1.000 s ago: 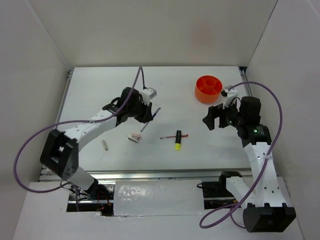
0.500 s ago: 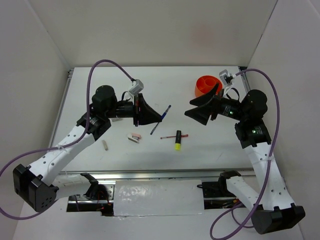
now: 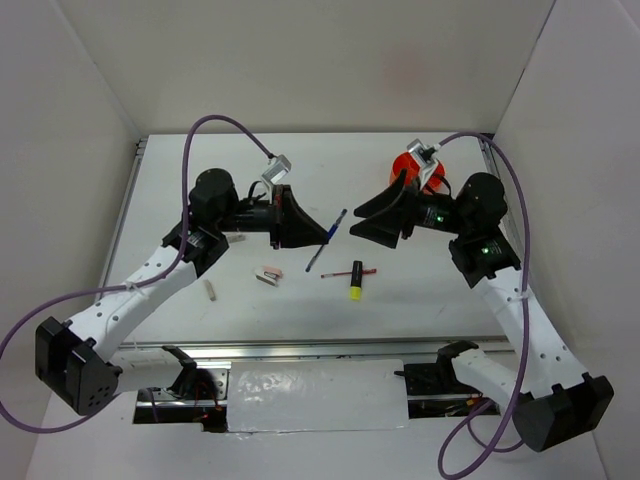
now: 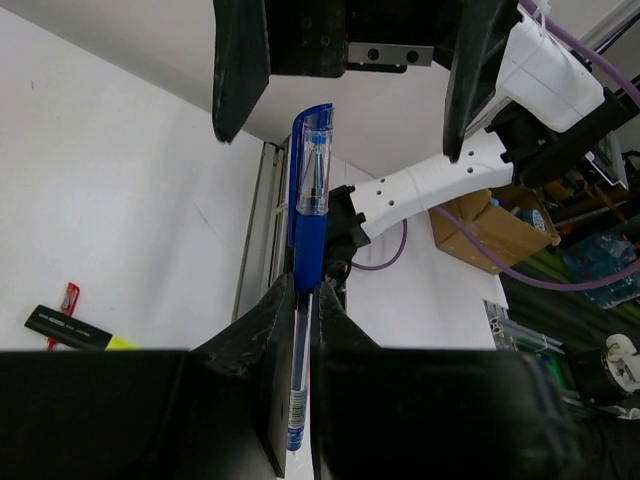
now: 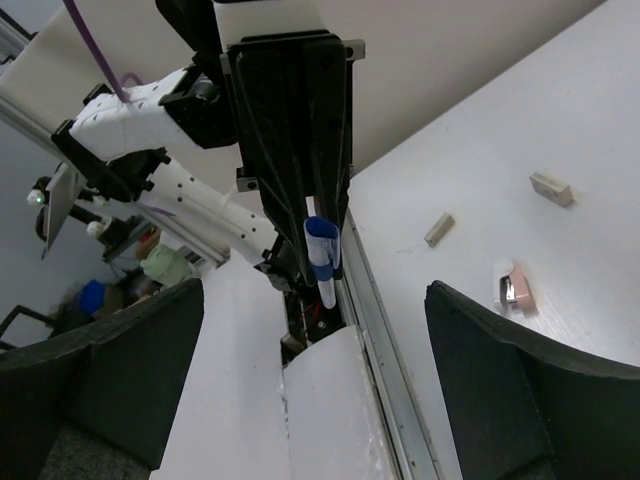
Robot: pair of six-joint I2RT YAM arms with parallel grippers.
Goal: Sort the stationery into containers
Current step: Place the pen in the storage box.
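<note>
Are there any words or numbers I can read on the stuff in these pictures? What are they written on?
No text here is clear enough to read.
Blue pen: tiny print on the white label near its back end, too small to read.
Black marker: faint pale marks on its barrel, too blurred to read.

A slim blue plastic pen (image 3: 316, 257) blocks the narrow gap between left tool (image 3: 322, 236) and right tool (image 3: 358, 222); far white bench (image 3: 330, 165) is open.
</note>
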